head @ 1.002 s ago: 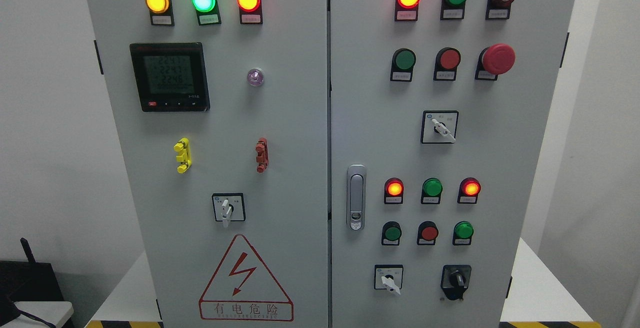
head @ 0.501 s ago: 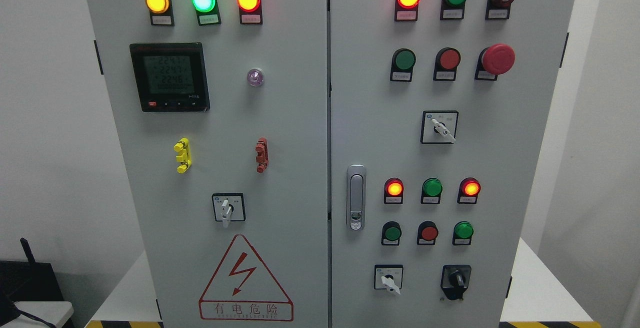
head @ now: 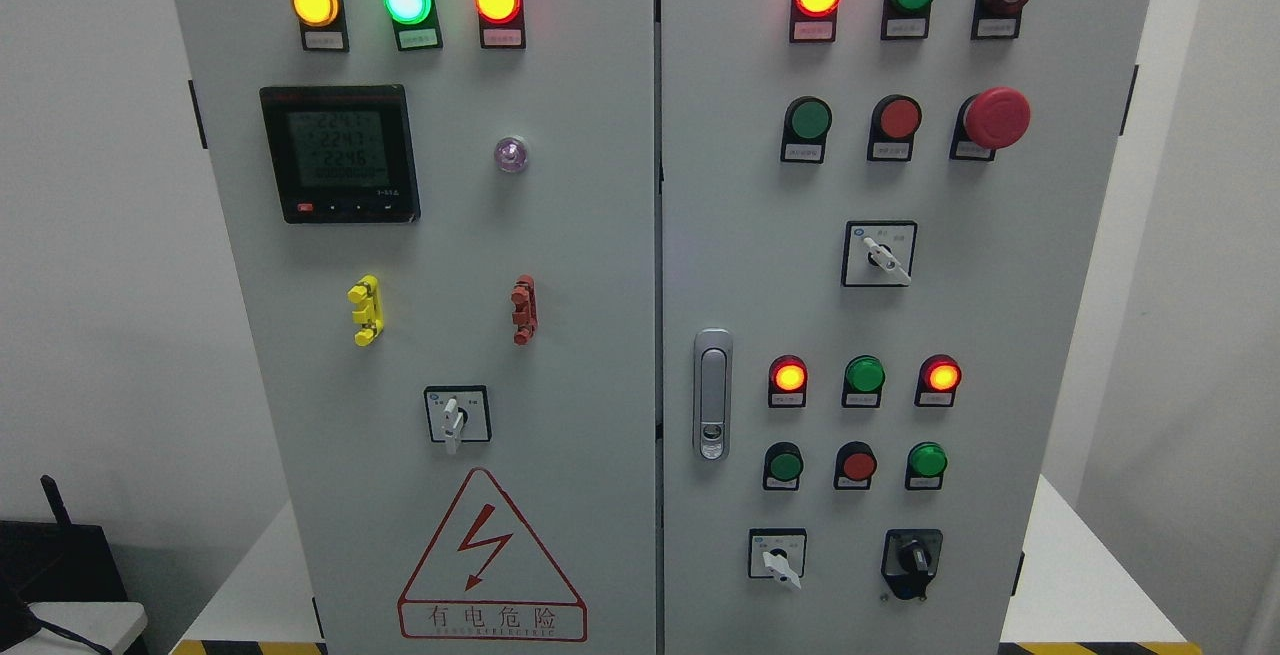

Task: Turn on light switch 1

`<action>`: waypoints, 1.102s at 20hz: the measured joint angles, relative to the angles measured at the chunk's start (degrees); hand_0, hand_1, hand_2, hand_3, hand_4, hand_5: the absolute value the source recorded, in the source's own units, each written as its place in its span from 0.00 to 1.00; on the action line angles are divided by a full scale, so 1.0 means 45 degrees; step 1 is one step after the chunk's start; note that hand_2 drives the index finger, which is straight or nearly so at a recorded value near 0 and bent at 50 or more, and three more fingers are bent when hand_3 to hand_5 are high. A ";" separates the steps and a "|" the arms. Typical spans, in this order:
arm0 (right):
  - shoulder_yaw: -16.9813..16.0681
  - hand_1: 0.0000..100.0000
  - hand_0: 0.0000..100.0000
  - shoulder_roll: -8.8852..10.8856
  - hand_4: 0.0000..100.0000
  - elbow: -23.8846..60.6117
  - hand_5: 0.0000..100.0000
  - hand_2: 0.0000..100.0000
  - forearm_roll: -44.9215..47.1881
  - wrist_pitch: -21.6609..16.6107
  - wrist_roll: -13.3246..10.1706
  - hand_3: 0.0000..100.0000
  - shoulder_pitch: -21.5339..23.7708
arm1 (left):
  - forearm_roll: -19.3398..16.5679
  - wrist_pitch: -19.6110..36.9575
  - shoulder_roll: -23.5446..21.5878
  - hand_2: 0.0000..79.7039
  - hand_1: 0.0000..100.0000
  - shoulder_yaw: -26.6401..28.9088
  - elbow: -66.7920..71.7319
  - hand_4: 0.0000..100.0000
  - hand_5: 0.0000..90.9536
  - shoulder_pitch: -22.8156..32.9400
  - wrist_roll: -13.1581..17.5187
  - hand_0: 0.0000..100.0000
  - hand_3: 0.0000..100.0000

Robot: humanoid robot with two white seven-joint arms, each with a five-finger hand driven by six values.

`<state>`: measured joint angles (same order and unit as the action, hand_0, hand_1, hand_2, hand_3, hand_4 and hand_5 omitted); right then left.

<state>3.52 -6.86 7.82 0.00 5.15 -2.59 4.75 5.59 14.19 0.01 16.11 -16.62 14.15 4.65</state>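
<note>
White walls flank grey cabinet (head: 600, 235); rotary switch (head: 455, 417) handle points straight down.

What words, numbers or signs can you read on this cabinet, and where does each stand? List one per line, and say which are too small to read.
"有电危险": in the box under the red lightning triangle warning sign, left door.
Meter display: rows of digits, too blurred to read for certain.
Small labels under the indicator lamps and push buttons: too small.
Selector switch plates: too small.
</note>
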 measured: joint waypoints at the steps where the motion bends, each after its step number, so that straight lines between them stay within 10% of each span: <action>1: 0.0000 0.39 0.12 0.0000 0.00 0.0000 0.00 0.00 0.0000 0.0001 0.0000 0.00 0.0000 | -0.0007 0.0026 0.0000 0.10 0.00 0.0274 -0.0359 0.41 0.08 0.0113 -0.0031 0.50 0.28; 13: 0.0000 0.39 0.12 0.0000 0.00 0.0000 0.00 0.00 0.0000 0.0001 0.0000 0.00 0.0000 | -0.0405 0.1156 -0.0262 0.23 0.06 0.4087 -0.5984 0.54 0.30 0.1137 0.0234 0.52 0.35; 17: 0.0000 0.39 0.12 0.0000 0.00 0.0000 0.00 0.00 0.0000 0.0000 0.0000 0.00 0.0000 | -0.0424 0.1201 -0.0390 0.36 0.18 0.4933 -0.7999 0.62 0.63 0.1199 0.0294 0.30 0.45; 22: 0.0000 0.39 0.12 0.0001 0.00 0.0000 0.00 0.00 0.0000 0.0000 0.0000 0.00 -0.0001 | -0.0392 0.1946 -0.0471 0.43 0.25 0.5607 -1.0385 0.67 0.72 0.1205 0.0422 0.15 0.52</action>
<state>3.52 -6.85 7.82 0.00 5.15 -2.59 4.74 3.82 22.94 -2.11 41.34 -63.35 19.58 6.54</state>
